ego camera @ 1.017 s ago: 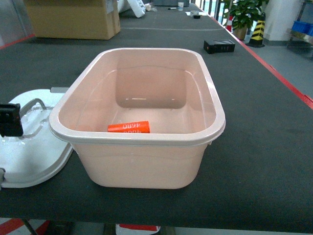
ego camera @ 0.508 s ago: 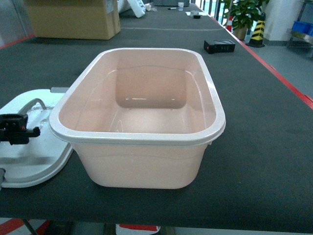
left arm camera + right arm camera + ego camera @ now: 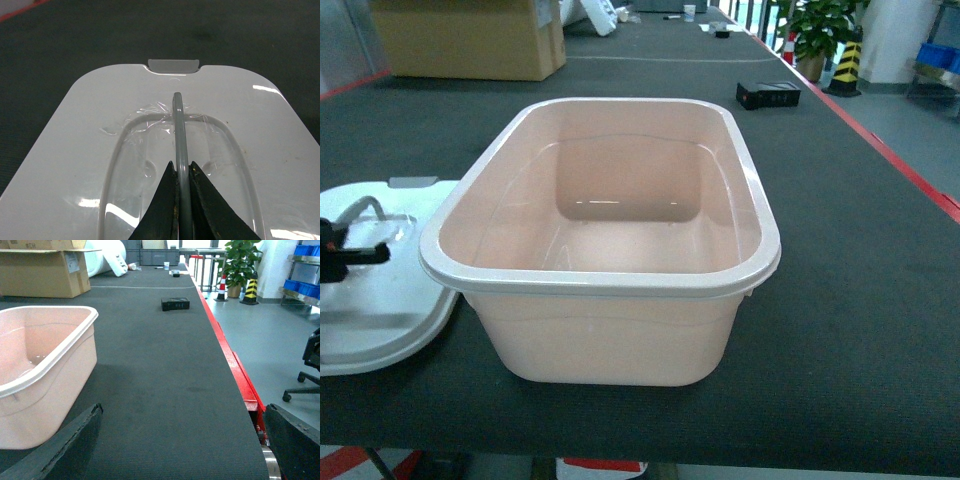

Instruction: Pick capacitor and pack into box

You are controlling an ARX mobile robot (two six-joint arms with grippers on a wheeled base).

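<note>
- The box sat open mid-table; no capacitor showed inside, perhaps hidden behind the near wall.
- Left gripper pinched the handle of the lid; closing probably remained.
- Right gripper idled, jaws spread wide.

Left end effector pinches a grey handle; right end effector spreads wide.

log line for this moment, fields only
left gripper: shut on lid handle | right gripper: open, idle | box: open
</note>
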